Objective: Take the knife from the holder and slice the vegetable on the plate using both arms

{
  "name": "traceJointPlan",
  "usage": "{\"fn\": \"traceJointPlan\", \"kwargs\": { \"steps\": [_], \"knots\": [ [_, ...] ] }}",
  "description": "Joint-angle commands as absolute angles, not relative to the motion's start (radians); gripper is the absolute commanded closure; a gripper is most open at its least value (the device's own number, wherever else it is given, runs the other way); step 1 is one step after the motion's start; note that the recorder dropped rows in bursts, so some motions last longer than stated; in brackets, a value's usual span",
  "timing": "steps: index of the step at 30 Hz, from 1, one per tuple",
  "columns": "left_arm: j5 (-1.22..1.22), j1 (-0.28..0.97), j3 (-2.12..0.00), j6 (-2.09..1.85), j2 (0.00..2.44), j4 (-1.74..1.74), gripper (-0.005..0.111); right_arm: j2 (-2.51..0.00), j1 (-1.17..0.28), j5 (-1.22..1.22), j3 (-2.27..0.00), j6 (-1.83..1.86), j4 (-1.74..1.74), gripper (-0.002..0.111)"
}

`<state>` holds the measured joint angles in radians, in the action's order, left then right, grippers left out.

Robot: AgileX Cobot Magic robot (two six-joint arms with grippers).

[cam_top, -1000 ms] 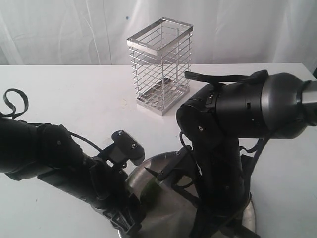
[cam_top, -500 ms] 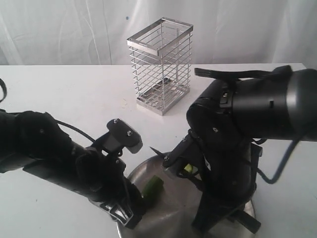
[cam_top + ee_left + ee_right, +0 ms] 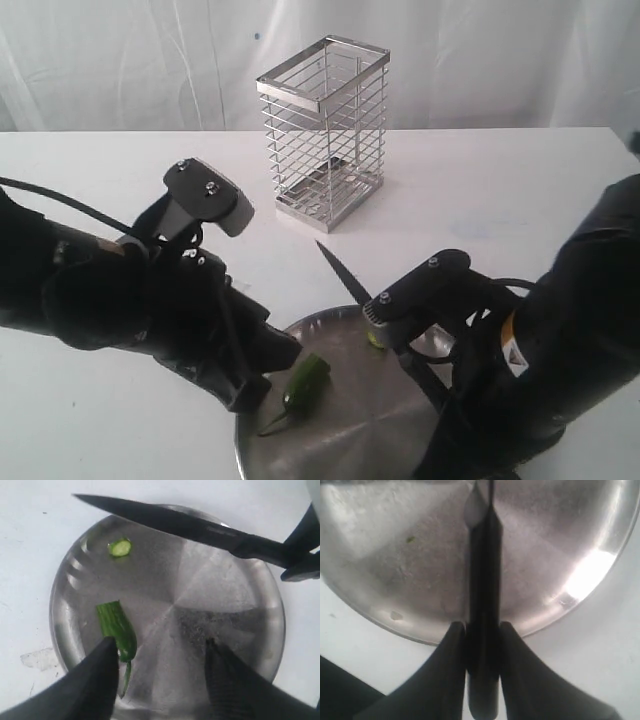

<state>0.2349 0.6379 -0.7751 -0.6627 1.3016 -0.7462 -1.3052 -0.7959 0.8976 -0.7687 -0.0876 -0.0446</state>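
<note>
Setting: white tabletop (image 3: pixel 90 170) with a pale curtain behind; the two pincers work over its near part.
Plate (image 3: pixel 345 435): lies directly under both pincers, shiny and bare apart from the chili pieces.
Holder (image 3: pixel 322 133): stands upright well beyond both pincers, and no knife shows inside it, so the fetching step looks done.
Knife (image 3: pixel 190 527): out of the holder, its handle pinched between the right pincer's (image 3: pixel 482 630) fingers, the blade reaching forward from that pincer over the plate and clear of the chili.
Left pincer (image 3: pixel 160 652): fingers spread apart above the plate, gripping nothing; both fingers are raised well clear of the chili.
Vegetable (image 3: pixel 117 630): the larger stemmed piece lies on the plate well below the left pincer.
Cut slice (image 3: pixel 120 547): one small round piece lies apart, nearer the knife tip.
Progress: at least one cut appears made; most of the chili is uncut, so more slicing probably remains.
</note>
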Motion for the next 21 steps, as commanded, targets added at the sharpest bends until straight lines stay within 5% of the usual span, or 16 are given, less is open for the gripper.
{"fn": "traceJointPlan", "kwargs": {
  "steps": [1,5,21],
  "knots": [
    [0.191,0.641,-0.774,-0.607,1.240,-0.833,0.081,-1.208,-0.798,0.852,-0.737,-0.086,0.006,0.108],
    [0.132,0.641,-0.784,-0.605,1.193,-0.937,0.107,-1.157,-0.798,0.829,-0.706,-0.086,0.006,0.108],
    [0.336,0.641,-0.938,-0.824,1.186,-1.161,0.107,-1.117,-0.798,0.726,-0.649,0.031,0.090,0.108]
  ]
}}
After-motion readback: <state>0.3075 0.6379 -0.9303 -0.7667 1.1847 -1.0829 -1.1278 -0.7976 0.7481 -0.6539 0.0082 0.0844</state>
